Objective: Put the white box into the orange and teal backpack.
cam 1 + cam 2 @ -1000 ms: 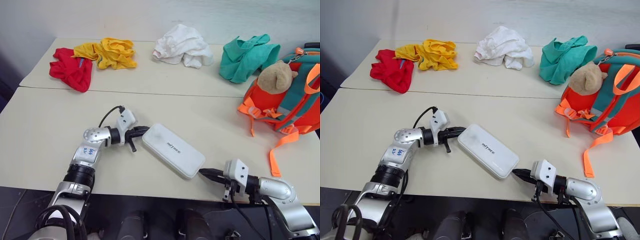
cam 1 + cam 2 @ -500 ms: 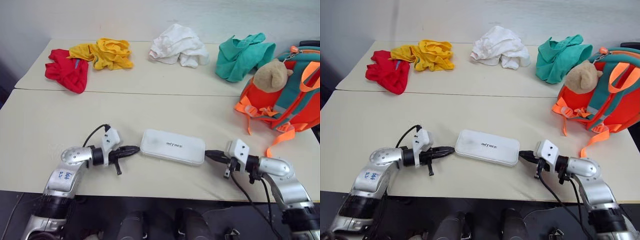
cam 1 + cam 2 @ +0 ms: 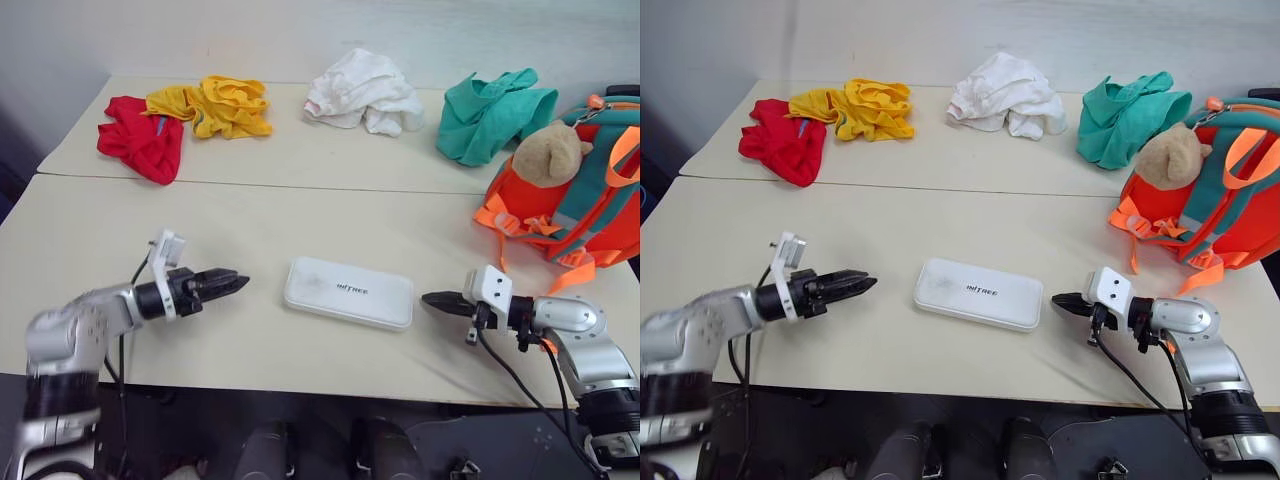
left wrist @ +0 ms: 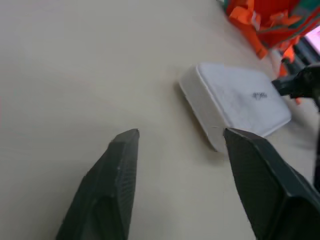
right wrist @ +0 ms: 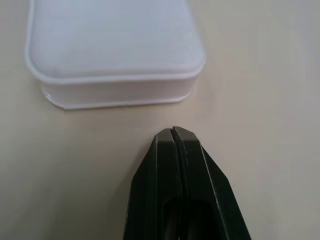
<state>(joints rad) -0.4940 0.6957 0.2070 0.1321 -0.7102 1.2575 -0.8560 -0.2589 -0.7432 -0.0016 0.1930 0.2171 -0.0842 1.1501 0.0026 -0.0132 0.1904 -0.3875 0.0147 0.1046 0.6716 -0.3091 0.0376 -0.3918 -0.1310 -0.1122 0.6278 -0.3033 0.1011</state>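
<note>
With the white box (image 3: 348,292) lying free near the counter's (image 3: 300,215) front edge, the left gripper (image 3: 228,282), fingers parted, and the right gripper (image 3: 432,298), fingers closed, needed to press its two short ends evenly.

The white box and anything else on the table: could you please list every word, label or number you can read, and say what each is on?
White box: one short line of small dark lettering on its top face, too small and blurred to read with certainty.
Backpack, the teddy bear on it and the cloth heaps: no text visible.
</note>
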